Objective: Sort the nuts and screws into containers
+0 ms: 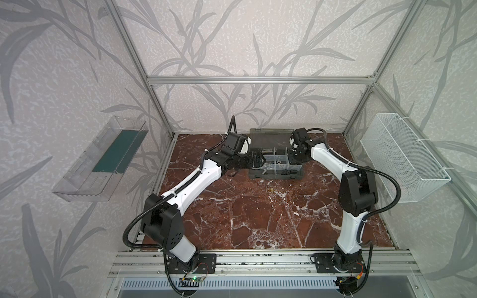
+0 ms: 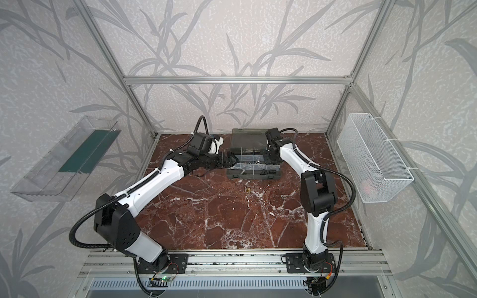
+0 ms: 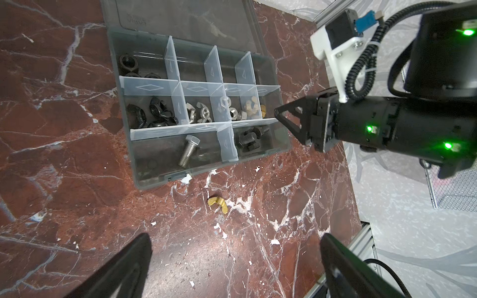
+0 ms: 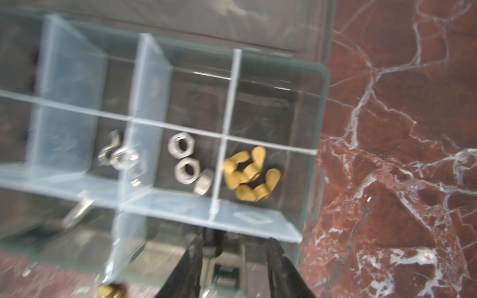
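**Case:** The case [image 3: 160, 176] stands open at the far middle of the table [image 3: 77, 193], with its lid flat behind it.

**Right gripper:** The right gripper [image 4: 236, 245] hangs over the near compartment at the case's right end. Its jaws are parted. A black screw [image 4: 212, 242] lies against one finger [image 4: 191, 265], and the other finger is clear of it. Judgement: this is a release, and the screw is not pinched. Other black screws [image 3: 249, 138] lie in that compartment. The silver screw [image 3: 188, 151] is in the compartment beside it.

**Left gripper:** The left gripper [image 3: 236, 240] is spread wide and empty, off the case's left end.

**Middle row:** Black nuts [image 3: 152, 113], silver nuts [image 4: 184, 160] and brass nuts [image 4: 251, 174] are each in their own compartment.

**Outstanding:** One wing nut [image 3: 218, 204], brass, lies on the table just in front of the case, apart from it.

**Recommendation:**
- Spread the jaws further before lifting, so the screw cannot cling to the finger.
- Rise straight up, clear of the divider.
- The right wrist view is blurred, so it cannot show whether the screw has landed. Check this before moving off.
- The wing nut belongs with the brass nuts. It lies low on the table, so come down square and pinch across its wings.
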Tool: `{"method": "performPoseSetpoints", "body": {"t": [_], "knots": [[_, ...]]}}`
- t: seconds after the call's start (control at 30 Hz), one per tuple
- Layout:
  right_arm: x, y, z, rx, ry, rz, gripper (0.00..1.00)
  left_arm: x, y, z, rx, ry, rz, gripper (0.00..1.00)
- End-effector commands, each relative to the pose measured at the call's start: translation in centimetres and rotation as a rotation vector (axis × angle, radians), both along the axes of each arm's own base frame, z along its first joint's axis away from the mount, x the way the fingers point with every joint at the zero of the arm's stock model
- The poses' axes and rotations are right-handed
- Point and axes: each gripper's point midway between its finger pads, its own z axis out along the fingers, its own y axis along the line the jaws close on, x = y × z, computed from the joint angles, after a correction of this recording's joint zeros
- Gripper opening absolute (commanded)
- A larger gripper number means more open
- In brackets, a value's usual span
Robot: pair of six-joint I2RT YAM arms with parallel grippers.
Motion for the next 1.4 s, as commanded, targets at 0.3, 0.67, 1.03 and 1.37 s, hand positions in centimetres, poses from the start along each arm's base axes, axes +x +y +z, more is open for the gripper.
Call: {"method": "performPoseSetpoints", "body": {"t": [0.3, 0.67, 1.03, 1.37], "knots": [[-10.1, 8.3, -2.9, 0.091, 0.065, 0.249, 0.42, -1.6, 1.9, 1.4, -0.059, -0.018, 0.034, 1.0], [-11.0, 10.4, -7.5, 0.079, 0.139, 0.285, 0.39, -2.6, 3.4, 1.0, -0.052, -0.01, 0.059, 1.0], [-10.4, 11.1, -9.8, 0.049, 0.16, 0.291, 0.32, -2.4, 3.6, 0.8, -0.056, -0.005, 0.063, 0.99], [-9.9, 11.3, -8.0, 0.06, 0.117, 0.276, 0.09, -2.5, 4.4, 0.9, -0.043, -0.02, 0.076, 0.99]]}}
